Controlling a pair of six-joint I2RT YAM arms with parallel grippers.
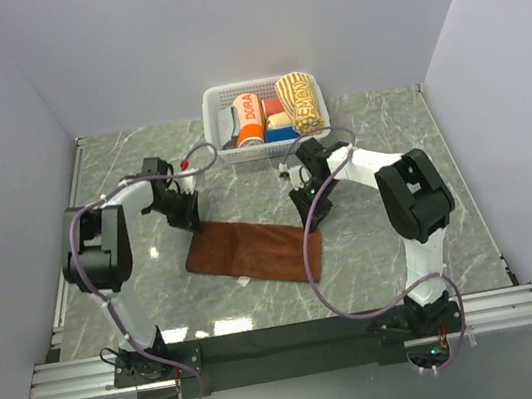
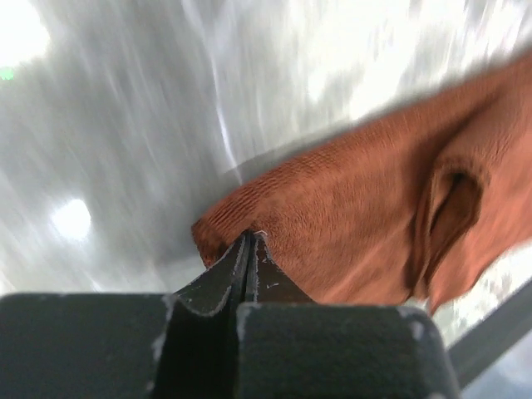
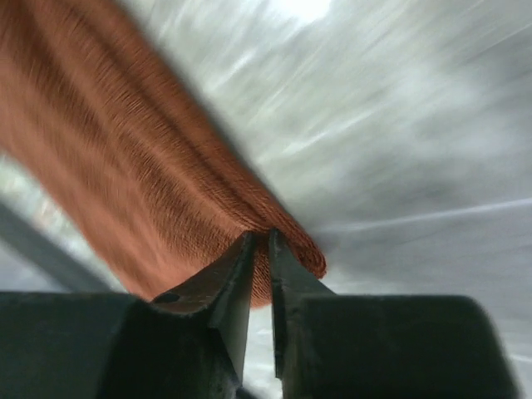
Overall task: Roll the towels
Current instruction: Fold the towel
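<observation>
A rust-brown towel (image 1: 254, 250) lies on the table (image 1: 387, 130), 2 far corners pinched: left gripper (image 2: 251, 243) clamped tight, right gripper (image 3: 260, 241) nearly closed on cloth. Both wrist views are blurred. The cream-yellow towel (image 1: 298, 101) sits rolled in the basket (image 1: 213, 101).

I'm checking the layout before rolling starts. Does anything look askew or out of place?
The brown towel lies skewed on the table, its right end nearer the front edge than its left. The left pincer and right pincer each pinch a far corner, and the cloth puckers near the left one. Nothing looks spilled or damaged.
</observation>
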